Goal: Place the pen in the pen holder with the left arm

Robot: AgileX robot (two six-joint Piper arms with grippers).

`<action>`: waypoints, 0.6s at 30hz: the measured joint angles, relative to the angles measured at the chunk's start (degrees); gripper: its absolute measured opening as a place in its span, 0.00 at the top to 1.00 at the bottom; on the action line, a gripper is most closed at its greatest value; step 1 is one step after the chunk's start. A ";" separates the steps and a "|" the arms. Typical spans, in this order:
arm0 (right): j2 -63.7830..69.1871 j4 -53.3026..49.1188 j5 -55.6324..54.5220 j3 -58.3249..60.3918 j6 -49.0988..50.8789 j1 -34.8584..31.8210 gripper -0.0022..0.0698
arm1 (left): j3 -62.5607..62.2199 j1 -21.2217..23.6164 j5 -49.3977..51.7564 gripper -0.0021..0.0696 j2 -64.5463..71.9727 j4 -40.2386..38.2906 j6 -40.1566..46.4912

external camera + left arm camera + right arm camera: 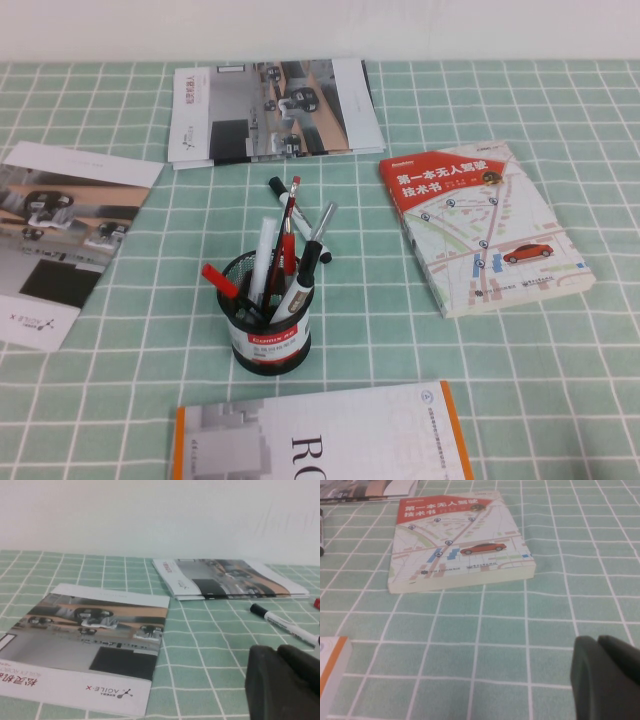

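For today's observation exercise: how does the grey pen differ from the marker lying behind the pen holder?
The pen stands leaning in the pen holder; the marker lies flat on the cloth. The pen is slim, grey; the marker thicker, white, black-capped. Both write. Left gripper and right gripper sit low over cloth.

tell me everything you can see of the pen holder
The pen holder is a small black wire-mesh cup with a red-and-white label band low on its wall. It stands upright on the green checked tablecloth, near the table's middle, crammed with pens and markers leaning out of it. No gripper touches it; neither arm shows in the high view.
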 joint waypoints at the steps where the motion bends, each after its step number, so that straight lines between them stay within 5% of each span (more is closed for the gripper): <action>1: 0.00 0.00 0.00 0.00 0.00 0.00 1.00 | 0.13 0.03 0.50 0.97 -0.60 -0.09 0.00; 11: 0.00 0.00 0.00 0.00 0.00 0.00 1.00 | 0.26 0.03 15.26 0.97 -1.04 0.39 0.01; 18: 0.00 0.00 0.00 0.00 0.00 0.00 1.00 | 0.06 0.03 16.56 0.97 -1.04 0.52 0.01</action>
